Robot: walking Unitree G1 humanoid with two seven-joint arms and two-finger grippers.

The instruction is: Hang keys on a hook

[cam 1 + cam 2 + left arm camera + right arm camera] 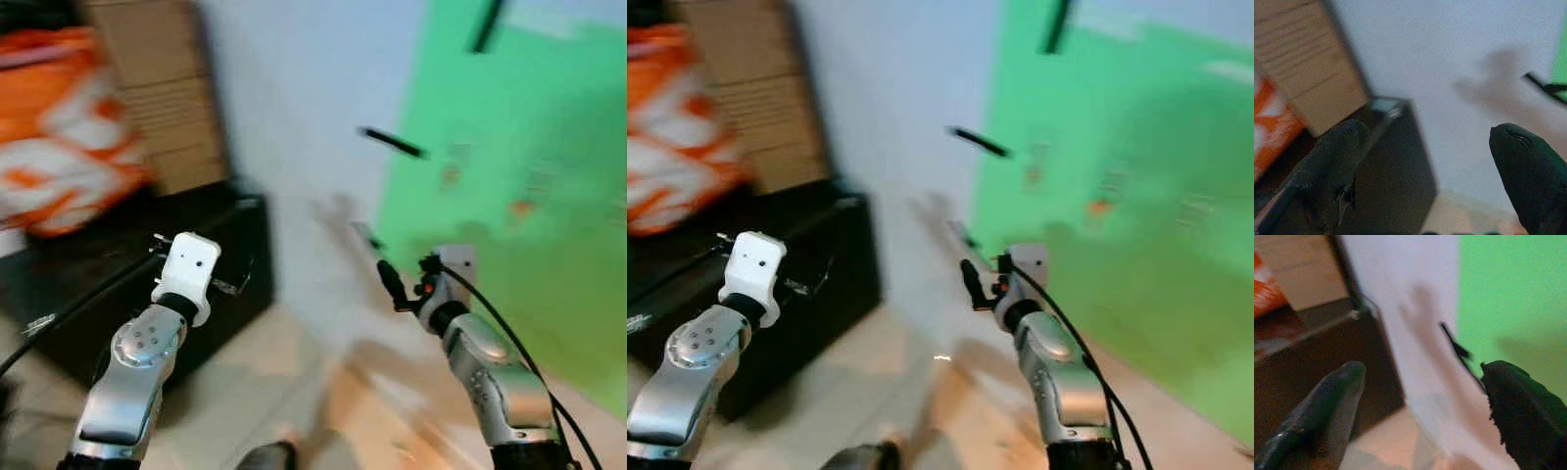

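Task barely begun by appearance: left gripper (1425, 181) and right gripper (1420, 416) both spread, empty; keys visible on the green board; black strip of tape on far wall unreached.

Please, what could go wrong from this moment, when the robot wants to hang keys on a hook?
1. The head views are blurred, so the robot is likely moving; the dark strip of tape on the wall is hard to locate exactly.
2. Both the left hand and the right hand are open with nothing between the fingers, so no keys are held yet.
3. The black cabinet stands close to the left arm, which may bump it.
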